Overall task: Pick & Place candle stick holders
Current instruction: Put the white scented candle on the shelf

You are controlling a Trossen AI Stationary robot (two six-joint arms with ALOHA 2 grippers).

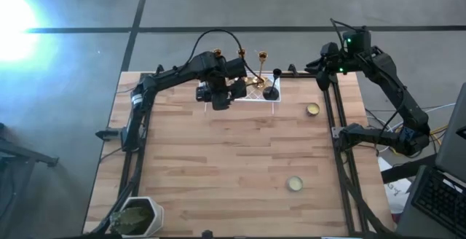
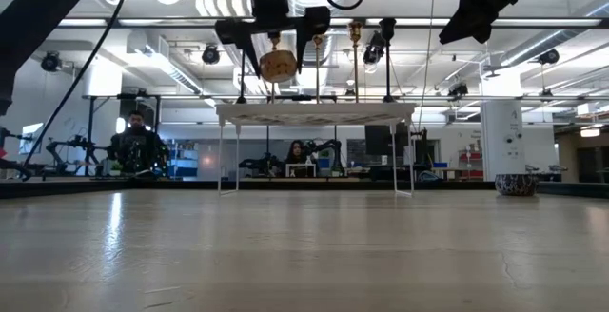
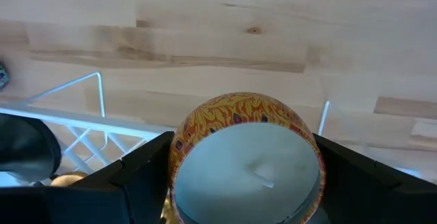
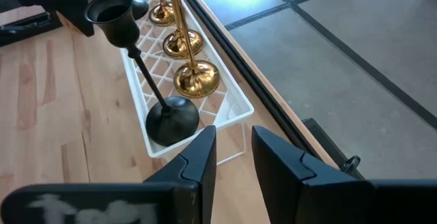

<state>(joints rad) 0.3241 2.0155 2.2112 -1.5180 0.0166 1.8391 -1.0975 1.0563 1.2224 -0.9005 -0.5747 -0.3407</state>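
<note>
a: what did the left tool (image 3: 242,183) have?

b: it pinched a low round candle cup (image 3: 247,157), patterned gold and orange outside, pale wax and a short wick inside. its two fingers (image 3: 130,179) sat spread wide against opposite sides of the cup's wall. in the low view the cup (image 2: 278,66) hung above the white lattice tray (image 1: 268,97) at the far edge of the table (image 1: 240,159).

a: how would that cup handle?

b: i judged it rigid and fairly weighty for its size, wax filling a smooth shell. a round glossy wall can twist or slide between flat pads, so a grip across the full width, low on the wall, looked safest. it wouldn't crush, but a drop could dent it or crack the wax.

a: and the others?

b: three gold candlesticks (image 4: 196,77) and a black holder (image 4: 171,120) stood on the tray; the black one stood upright. those looked top-heavy, slim in the stem and slick, so best taken on the stem just above the base. two more cups lay on the table, one near the right rail (image 1: 312,109), one nearer the front (image 1: 294,183).

a: the right tool (image 4: 234,157)?

b: it hovered beyond the tray's right end, fingers nearly together with a narrow gap, holding nothing.
</note>
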